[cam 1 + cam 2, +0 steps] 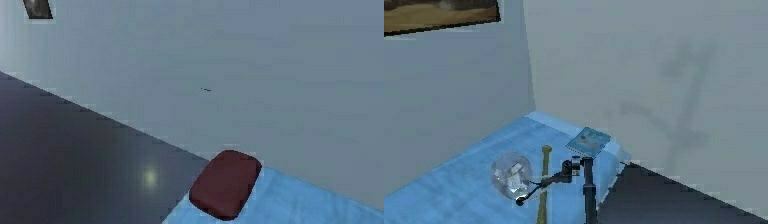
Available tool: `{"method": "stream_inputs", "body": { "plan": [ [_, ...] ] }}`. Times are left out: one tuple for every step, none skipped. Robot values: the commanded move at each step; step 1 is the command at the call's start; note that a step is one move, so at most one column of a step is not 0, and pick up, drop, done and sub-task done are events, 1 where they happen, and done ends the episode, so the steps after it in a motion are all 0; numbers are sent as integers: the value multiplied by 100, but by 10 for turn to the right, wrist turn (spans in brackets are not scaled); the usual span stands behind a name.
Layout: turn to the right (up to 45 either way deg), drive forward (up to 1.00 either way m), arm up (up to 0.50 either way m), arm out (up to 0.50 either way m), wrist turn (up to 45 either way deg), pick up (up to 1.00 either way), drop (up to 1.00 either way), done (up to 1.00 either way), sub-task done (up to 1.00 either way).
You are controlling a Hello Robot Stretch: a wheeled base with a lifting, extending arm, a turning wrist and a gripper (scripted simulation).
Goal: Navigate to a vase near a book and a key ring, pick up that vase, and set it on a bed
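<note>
Since the vase [511, 174] sits at 9 o'clock off your gripper [527, 192], bed [454, 182] behind it, you can't tell if it's held.

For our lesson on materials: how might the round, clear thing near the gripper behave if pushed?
The round clear thing looks glassy, so probably fragile and slippery. Its rounded body may roll on the bed.

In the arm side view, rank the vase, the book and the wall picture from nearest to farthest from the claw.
1. Vase: right at the claw, on the view's left.
2. Book: at the far corner of the bed, up and right of the claw.
3. Picture: on the wall, top left.
</note>
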Motion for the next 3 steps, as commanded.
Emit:
{"method": "stream_inputs", "body": {
  "plan": [
    [0, 0, -32, 0, 0, 0, 0, 0, 0],
    [0, 0, 0, 0, 0, 0, 100, 0, 0],
    [0, 0, 10, 0, 0, 0, 0, 0, 0]
  ]
}}
